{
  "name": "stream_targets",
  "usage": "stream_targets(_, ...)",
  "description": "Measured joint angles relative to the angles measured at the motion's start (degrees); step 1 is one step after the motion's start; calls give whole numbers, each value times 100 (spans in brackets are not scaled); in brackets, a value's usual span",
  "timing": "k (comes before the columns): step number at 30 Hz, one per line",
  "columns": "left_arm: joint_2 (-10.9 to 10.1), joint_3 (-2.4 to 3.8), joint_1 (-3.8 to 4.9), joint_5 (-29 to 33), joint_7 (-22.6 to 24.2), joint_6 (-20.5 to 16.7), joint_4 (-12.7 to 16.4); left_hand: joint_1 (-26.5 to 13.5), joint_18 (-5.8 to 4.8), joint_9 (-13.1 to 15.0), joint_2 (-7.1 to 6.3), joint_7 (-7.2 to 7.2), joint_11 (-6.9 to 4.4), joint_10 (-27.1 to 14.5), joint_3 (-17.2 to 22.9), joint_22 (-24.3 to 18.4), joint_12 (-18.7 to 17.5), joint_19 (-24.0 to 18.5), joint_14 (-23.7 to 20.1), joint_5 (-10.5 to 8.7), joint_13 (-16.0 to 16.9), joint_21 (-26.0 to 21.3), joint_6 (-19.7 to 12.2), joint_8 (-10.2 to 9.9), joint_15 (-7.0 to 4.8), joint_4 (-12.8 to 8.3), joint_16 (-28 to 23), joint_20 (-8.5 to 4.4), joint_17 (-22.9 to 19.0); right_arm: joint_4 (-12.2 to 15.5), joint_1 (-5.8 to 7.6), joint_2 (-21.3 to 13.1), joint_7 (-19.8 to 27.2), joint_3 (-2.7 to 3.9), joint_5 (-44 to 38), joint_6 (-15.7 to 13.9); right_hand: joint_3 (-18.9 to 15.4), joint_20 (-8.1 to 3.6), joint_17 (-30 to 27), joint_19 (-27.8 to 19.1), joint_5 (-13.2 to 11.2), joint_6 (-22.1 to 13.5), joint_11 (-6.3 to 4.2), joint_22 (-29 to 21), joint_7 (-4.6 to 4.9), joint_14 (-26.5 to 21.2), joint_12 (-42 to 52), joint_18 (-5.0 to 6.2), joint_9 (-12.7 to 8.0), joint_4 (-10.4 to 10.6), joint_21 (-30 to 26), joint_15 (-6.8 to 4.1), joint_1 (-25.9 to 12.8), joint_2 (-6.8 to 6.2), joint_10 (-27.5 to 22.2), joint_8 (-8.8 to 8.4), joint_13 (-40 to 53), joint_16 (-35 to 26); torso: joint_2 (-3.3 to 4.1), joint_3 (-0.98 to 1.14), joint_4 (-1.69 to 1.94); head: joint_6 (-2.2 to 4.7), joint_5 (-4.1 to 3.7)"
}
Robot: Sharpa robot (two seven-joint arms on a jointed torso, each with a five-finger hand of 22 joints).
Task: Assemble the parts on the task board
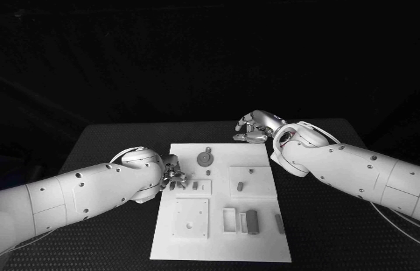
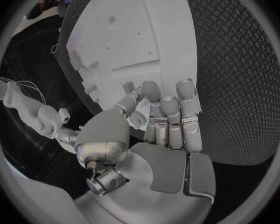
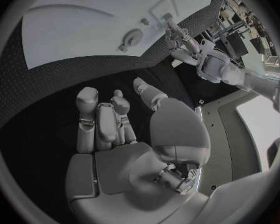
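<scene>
The white task board (image 1: 221, 246) lies in the middle of the black table. My left hand (image 1: 175, 177) hovers at the board's left edge, fingertips on a small square block (image 1: 202, 188). In the left wrist view its fingers (image 2: 168, 119) are bent over the board, with thumb and forefinger pinched together on the block. My right hand (image 1: 255, 128) hangs over the bare table just past the board's far right corner, its fingers (image 3: 99, 122) loosely bent and its palm empty. A round grey disc (image 1: 205, 157) with a stem lies near the far edge of the board.
On the board stand a short grey peg (image 1: 240, 186), a small stud (image 1: 251, 171), a square plate (image 1: 191, 217), a dark grey bar (image 1: 252, 221) in a slot and a thin strip (image 1: 279, 223). Black table mat (image 1: 332, 234) surrounds the board.
</scene>
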Motion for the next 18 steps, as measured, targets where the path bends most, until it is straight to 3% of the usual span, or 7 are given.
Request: stream_targets(18,-4,2,2,-1,-2,59,5,0,0,3,0,0,-1,0,-9,-1,0,1,1,-3,-5,0,0,-16,1,-5,0,1,0,-5,0,6,0,0,0,4,0,-9,0,-8,0,0,20,0,0,-5,0,0,5,0,0,-5,0,0,-19,0,0,0,0,-1,0,-13,9)
